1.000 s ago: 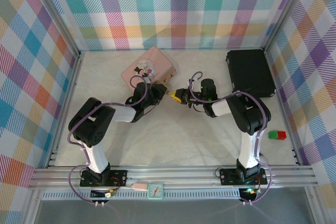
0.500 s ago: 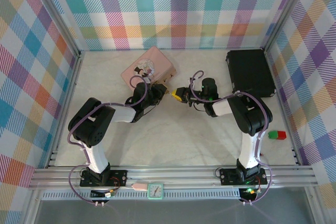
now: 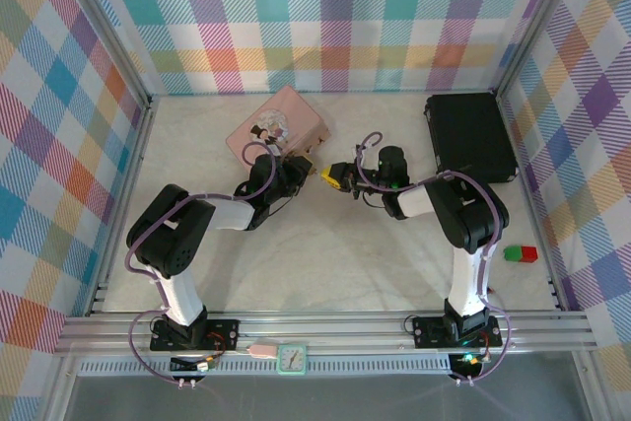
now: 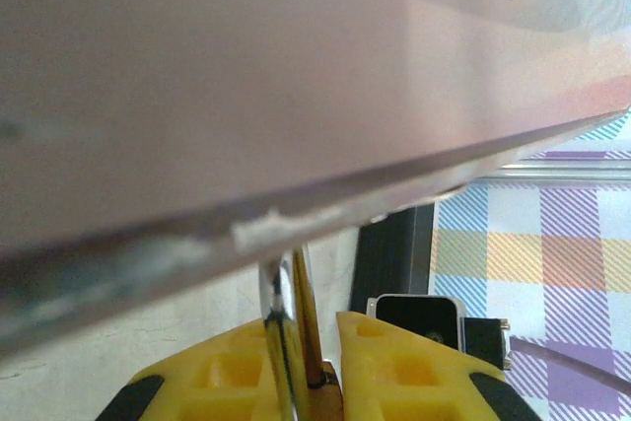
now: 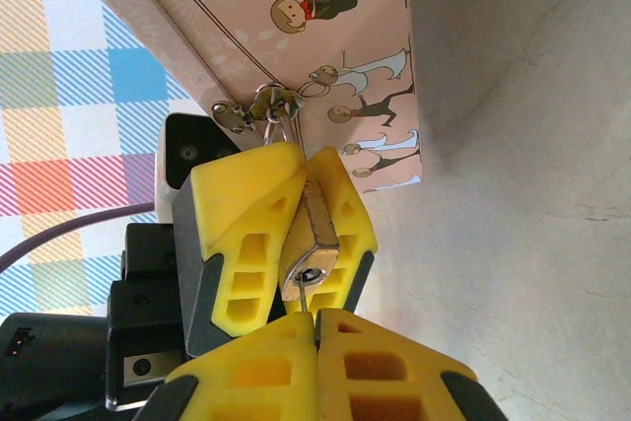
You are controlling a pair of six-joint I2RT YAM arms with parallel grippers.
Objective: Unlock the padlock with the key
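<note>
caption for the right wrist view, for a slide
left gripper clamps a small brass padlock, keyhole facing camera, in front of a pink cartoon-printed tin

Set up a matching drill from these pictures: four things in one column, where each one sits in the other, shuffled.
Things:
1. padlock
2. pink tin
3. black case
4. red and green blocks

Places:
A. far right corner
B. clamped in the left gripper
C. near right side
D. far side, left of centre

Pairs: 1-B, 2-D, 3-A, 4-C
</note>
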